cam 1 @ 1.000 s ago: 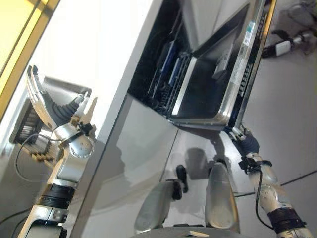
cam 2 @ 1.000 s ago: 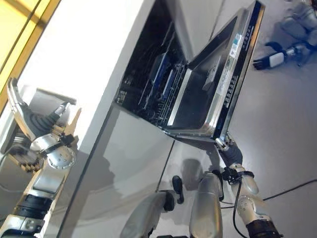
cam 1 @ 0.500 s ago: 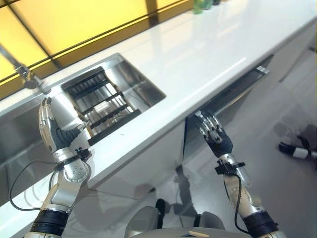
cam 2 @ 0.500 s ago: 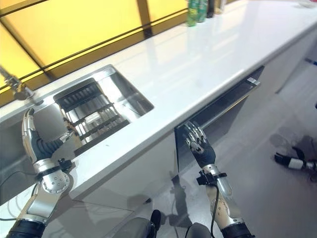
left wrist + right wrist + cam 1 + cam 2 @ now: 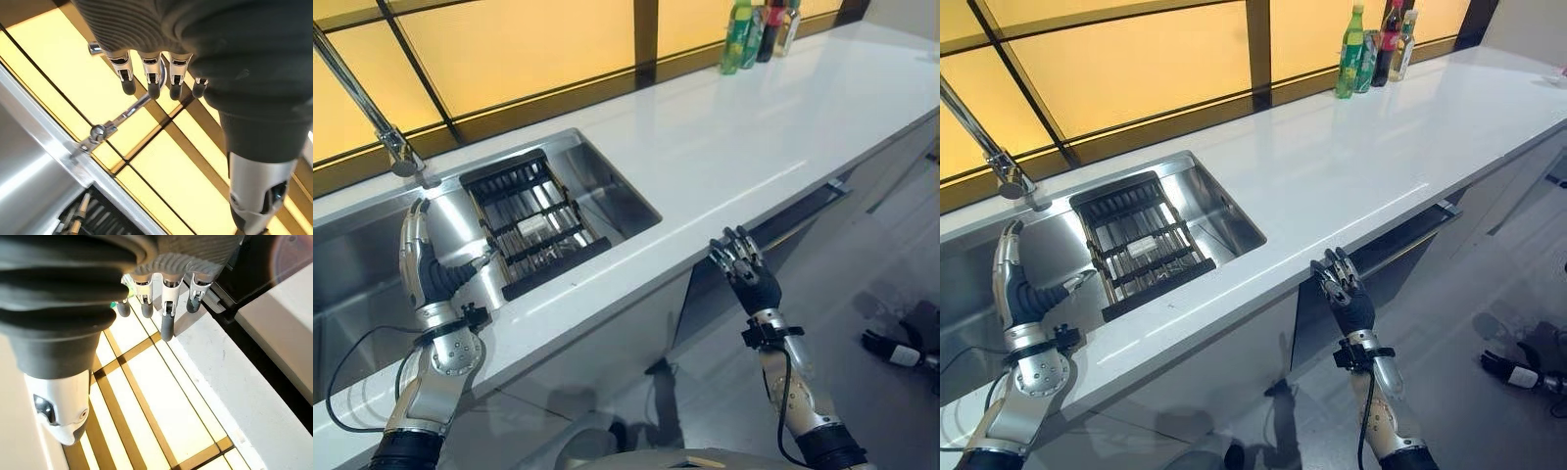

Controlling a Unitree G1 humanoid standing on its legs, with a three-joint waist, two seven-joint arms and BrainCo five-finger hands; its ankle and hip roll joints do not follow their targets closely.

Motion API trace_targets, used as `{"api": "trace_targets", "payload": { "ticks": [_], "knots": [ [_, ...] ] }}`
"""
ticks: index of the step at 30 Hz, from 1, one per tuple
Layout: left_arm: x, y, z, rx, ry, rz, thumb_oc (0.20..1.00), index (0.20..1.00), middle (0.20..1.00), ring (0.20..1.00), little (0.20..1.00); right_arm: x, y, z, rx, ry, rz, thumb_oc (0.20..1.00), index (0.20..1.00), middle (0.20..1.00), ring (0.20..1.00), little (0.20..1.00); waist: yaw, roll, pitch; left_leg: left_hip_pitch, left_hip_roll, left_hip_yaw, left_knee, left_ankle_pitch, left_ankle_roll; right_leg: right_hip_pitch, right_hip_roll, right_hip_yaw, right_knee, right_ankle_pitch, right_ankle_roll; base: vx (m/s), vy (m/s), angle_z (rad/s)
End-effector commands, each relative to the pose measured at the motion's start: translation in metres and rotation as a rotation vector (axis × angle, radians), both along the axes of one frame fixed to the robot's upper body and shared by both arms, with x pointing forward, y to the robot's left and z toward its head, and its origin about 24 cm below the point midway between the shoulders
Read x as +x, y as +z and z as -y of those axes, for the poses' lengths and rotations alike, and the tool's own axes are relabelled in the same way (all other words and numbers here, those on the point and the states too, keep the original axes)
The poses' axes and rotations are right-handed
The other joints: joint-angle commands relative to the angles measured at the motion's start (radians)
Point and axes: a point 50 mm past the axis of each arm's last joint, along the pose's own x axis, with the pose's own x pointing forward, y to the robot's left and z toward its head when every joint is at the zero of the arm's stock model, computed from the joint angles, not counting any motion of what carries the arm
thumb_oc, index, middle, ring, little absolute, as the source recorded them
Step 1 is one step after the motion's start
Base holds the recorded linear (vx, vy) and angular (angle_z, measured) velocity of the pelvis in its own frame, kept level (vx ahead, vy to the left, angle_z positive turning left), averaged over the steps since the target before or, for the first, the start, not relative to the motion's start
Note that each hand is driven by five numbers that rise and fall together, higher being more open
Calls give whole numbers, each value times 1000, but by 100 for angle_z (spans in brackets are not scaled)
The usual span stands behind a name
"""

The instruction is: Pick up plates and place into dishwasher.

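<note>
Both hands are up and holding nothing: the left hand (image 5: 423, 266) is raised over the sink with fingers straight and thumb spread, and the right hand (image 5: 747, 274) hangs in front of the counter edge, fingers extended and loosely fanned, close to the dishwasher door without touching it. Biggest thing in view is the white countertop (image 5: 734, 147), running long under the amber-yellow window (image 5: 1136, 59) with its dark frame bars. Set into it, the stainless sink (image 5: 592, 176), and inside the basin sits a black dish rack (image 5: 529, 220); whether any plate lies in it can't be told from these views. Below the counter, the dishwasher door (image 5: 783, 223) shows dark, its top edge tipped slightly out from the cabinet front. At the sink's far rim, the chrome faucet (image 5: 372, 113) slants upward. Way down the counter by the window stands a cluster of bottles (image 5: 1373, 44), green one nearest.
</note>
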Motion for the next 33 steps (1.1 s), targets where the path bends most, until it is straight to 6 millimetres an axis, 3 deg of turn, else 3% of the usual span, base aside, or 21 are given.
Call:
{"api": "trace_targets", "payload": {
  "ticks": [1,6,11,18,23,28,33],
  "knots": [
    [-6,28,-6,71,-25,113,1000,1000,1000,1000,1000,5,20,-11,-37,-43,42,1000,1000,1000,1000,1000,-14,-26,-39,44,-28,19,-24,-93,79,-38,-53,86,-167,302,62,-76,5,-18],
    [-8,27,-6,48,-19,121,1000,1000,1000,1000,1000,-7,9,10,-150,-206,-64,1000,1000,1000,1000,1000,-57,-27,-28,54,-31,52,-13,-115,89,-58,-53,120,-162,309,70,-69,12,-22],
    [-10,27,-2,13,-15,150,1000,1000,1000,1000,1000,-13,39,25,-254,-338,59,1000,1000,1000,1000,1000,-91,-24,-22,53,-35,79,3,-135,94,-76,-53,155,-174,318,79,-72,53,-29],
    [-2,28,13,-131,-92,176,1000,1000,1000,1000,1000,-5,96,10,-358,-288,383,1000,1000,1000,1000,1000,-68,-31,-42,41,-47,68,5,-142,99,-76,-48,155,-164,309,79,-50,82,-18],
    [7,29,27,-253,-187,168,1000,1000,1000,1000,1000,-3,124,3,-358,-223,525,1000,1000,1000,1000,1000,-38,-48,-58,24,-61,-2,7,-128,106,-60,5,174,-144,266,60,9,23,26],
    [14,34,41,-297,-272,171,1000,1000,1000,1000,1000,-4,143,-4,-360,-152,624,1000,1000,1000,1000,1000,-20,-65,-78,19,-65,-72,-10,-111,87,-30,34,220,-226,270,53,63,-59,63],
    [20,36,56,-349,-348,169,1000,1000,1000,1000,1000,4,149,-18,-382,-106,620,1000,1000,1000,1000,1000,-10,-74,-97,10,-54,-124,-14,-103,66,-27,64,261,-239,254,40,59,-93,78]
  ]
}}
